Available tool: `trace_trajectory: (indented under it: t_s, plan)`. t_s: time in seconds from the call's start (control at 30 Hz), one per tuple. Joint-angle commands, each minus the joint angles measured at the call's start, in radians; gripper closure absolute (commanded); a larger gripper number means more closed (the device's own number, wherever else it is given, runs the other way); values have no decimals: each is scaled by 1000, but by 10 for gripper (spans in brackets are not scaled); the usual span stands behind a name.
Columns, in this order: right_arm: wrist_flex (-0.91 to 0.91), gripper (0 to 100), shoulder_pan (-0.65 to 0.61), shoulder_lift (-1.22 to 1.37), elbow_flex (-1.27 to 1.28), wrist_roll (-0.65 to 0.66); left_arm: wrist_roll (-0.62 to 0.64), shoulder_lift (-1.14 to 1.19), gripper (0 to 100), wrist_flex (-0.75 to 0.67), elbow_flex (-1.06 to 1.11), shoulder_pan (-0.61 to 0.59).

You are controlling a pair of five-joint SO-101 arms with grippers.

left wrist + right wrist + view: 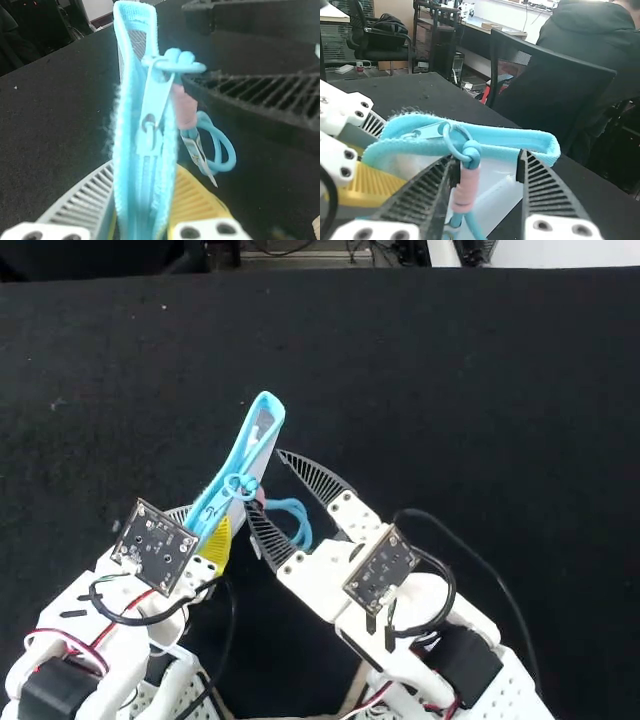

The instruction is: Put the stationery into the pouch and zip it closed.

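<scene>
The table [480, 380] is bare black cloth. Over its near side I have the pouch [245, 465] standing on edge, zip side up. My left gripper [200, 525] is pressed together on its near end, the yellow finger on one face and the white finger on the other. I can't tell what is inside it.

My right gripper [487, 157] is spread, both black fingers on the same side of the pouch, and it is pinching nothing. The slider [150, 125] looks to sit partway along the zip. The cord [222, 150] hangs from it in a loop, with the pink bead [466, 187] just against the inside of one right finger.

I judge the zipping step is in hand. To do it well, I'd close the right fingers on the cord at or just above the bead, close to the slider. Then I'd pull straight along the zip line, not sideways. The left grip must hold firm as an anchor, or the pouch will twist or slip out.
</scene>
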Motion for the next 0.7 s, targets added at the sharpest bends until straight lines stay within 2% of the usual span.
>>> trace_trajectory:
  t_s: [0.0,0.4,0.57,0.67]
  plan:
    - [-35,812,18,1,-61,3,-11,11,970,8,-7,2]
    - [-12,812,18,1,-71,175,-11,11,970,5,-1,2]
    - [-21,812,18,1,-76,173,-11,11,970,8,-5,2]
    - [-20,812,18,1,-102,120,-11,11,970,9,-7,2]
